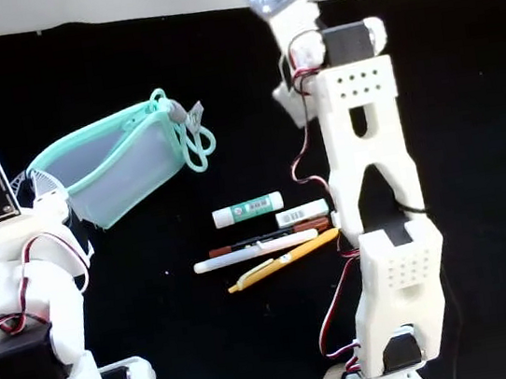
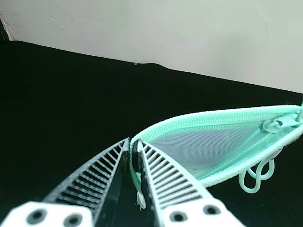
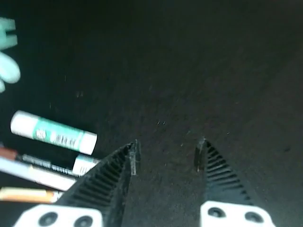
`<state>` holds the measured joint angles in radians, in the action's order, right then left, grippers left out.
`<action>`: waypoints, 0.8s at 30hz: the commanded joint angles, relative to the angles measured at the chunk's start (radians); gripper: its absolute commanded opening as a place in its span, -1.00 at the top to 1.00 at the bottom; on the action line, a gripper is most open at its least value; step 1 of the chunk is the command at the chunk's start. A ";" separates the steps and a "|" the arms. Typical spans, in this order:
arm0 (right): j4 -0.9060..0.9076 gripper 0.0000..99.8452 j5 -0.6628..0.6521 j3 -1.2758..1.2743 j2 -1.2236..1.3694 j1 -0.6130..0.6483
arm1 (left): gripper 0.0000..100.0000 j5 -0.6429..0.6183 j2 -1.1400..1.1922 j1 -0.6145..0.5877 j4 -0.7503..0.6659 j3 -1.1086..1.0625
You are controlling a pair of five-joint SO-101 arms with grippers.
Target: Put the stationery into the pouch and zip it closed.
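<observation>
A mint pouch [image 1: 122, 165] with translucent sides is held up at a tilt, its mouth open [image 2: 208, 142]. My left gripper [image 2: 133, 144] is shut on the end of its rim. The zip slider [image 2: 277, 125] sits at the far end, by the mint loops [image 1: 195, 141]. On the black cloth lie a glue stick [image 1: 248, 209], a short white stick [image 1: 301, 212], a brown pen [image 1: 269, 237], a white pen [image 1: 254, 251] and an orange pen [image 1: 282, 261]. My right gripper [image 3: 166, 156] hovers open over bare cloth, with the glue stick [image 3: 53, 132] and the pens [image 3: 33, 172] off to one side.
The right arm's white links [image 1: 376, 191] rise just right of the stationery, overlapping the pens' tips. The left arm [image 1: 24, 306] stands at the near left. A pale wall [image 2: 189, 33] borders the far edge of the black cloth.
</observation>
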<state>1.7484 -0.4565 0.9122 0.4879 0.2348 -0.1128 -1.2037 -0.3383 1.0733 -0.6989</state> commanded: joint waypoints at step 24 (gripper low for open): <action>0.012 0.64 -0.585 -0.545 -0.061 0.090 | 0.99 0.006 0.001 -0.016 -0.018 -0.002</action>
<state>1.7484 -0.9812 0.3813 0.4895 0.3099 -0.1128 -1.2037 -0.3383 1.0733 -0.6989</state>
